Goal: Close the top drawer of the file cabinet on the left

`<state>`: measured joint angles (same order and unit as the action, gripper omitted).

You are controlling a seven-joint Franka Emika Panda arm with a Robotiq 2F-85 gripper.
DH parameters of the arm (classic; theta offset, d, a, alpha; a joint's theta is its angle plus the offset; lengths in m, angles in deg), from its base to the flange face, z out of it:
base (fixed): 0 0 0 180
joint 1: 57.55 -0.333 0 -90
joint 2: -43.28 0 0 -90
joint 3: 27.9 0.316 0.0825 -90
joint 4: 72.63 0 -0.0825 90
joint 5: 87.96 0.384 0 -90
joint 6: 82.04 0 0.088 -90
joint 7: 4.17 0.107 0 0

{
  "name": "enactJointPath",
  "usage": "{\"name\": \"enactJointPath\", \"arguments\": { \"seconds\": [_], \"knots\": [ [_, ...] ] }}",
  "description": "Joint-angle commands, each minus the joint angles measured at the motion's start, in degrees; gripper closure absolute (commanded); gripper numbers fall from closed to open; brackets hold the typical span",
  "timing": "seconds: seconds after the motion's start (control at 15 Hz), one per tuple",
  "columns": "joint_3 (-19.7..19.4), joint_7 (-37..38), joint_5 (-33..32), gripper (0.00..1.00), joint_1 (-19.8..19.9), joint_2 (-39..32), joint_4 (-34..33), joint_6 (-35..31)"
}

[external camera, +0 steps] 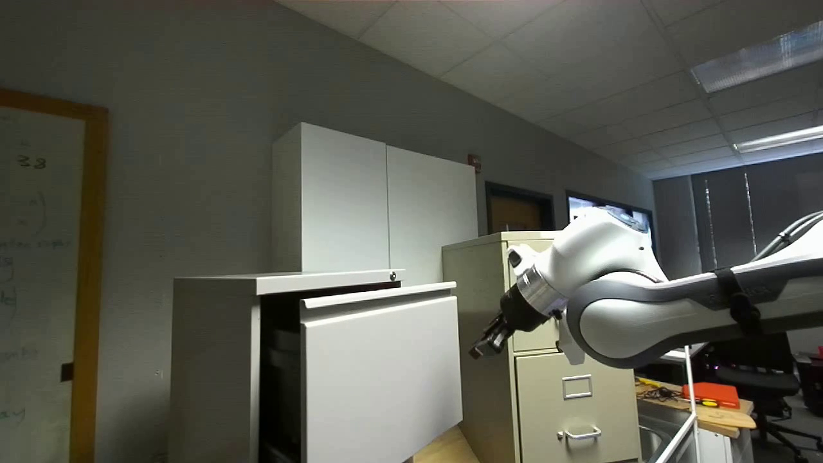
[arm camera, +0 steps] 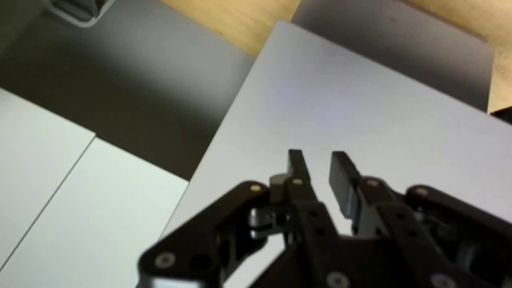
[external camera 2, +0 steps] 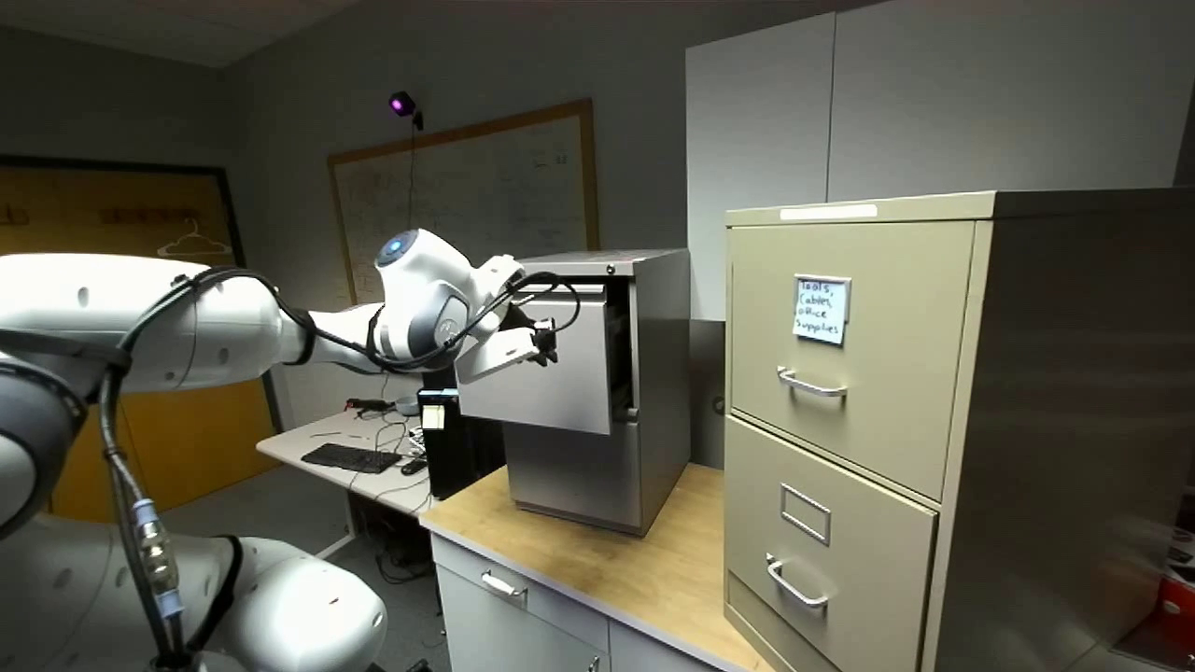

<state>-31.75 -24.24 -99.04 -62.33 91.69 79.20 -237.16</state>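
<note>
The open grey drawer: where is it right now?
At lower centre in an exterior view, the drawer juts from the grey cabinet, left of the tool and beige cabinet.

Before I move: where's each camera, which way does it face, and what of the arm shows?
An exterior view: beside the file cabinet, looking across the open top drawer toward the beige filing cabinet; Franka arm and gripper enter from the right.
An exterior view: beside the arm, facing the top drawer, whiteboard beyond; arm and gripper enter from the left.
Wrist view: on the wrist, facing the top drawer, picture roughly upside down; fingers at the bottom.
Both exterior views share the top drawer, cabinets and whiteboard.
</note>
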Motion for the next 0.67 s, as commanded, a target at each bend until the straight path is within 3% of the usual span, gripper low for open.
{"name": "enactJointPath", "arguments": {
  "seconds": [0.0, 0.6],
  "knots": [
    [-0.6, -1.2, -0.6, 1.0, -1.8, 0.7, -1.5, -6.0],
    [-7.6, -2.8, 2.8, 1.0, -12.8, -3.3, -6.3, -12.1]
  ]
}}
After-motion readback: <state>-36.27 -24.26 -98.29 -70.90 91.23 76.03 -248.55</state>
